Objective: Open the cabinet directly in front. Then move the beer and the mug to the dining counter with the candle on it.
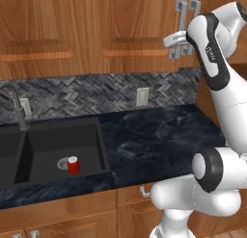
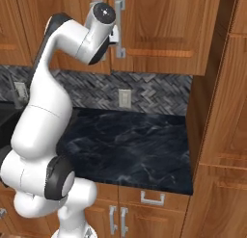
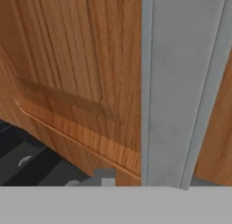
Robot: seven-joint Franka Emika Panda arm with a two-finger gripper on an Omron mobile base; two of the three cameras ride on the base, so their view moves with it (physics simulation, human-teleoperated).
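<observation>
One step in: pincer (image 1: 179,45) right at the cabinet (image 1: 144,25) handle (image 3: 181,87) (grip state, can't tell tbh). Left door looks slightly ajar, so next it needs a clamp & pull imo.

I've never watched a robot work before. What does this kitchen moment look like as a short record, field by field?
Cabinet: left door appears slightly ajar, right one shut
Handles: silver vertical bars where the doors meet
Gripper: raised at the handles; grip cannot be told
Hand view: silver bar very close, against the wood
Counter: dark marbled stone top
Sink: black, with a red can standing in it
Beer and mug: not visible
</observation>
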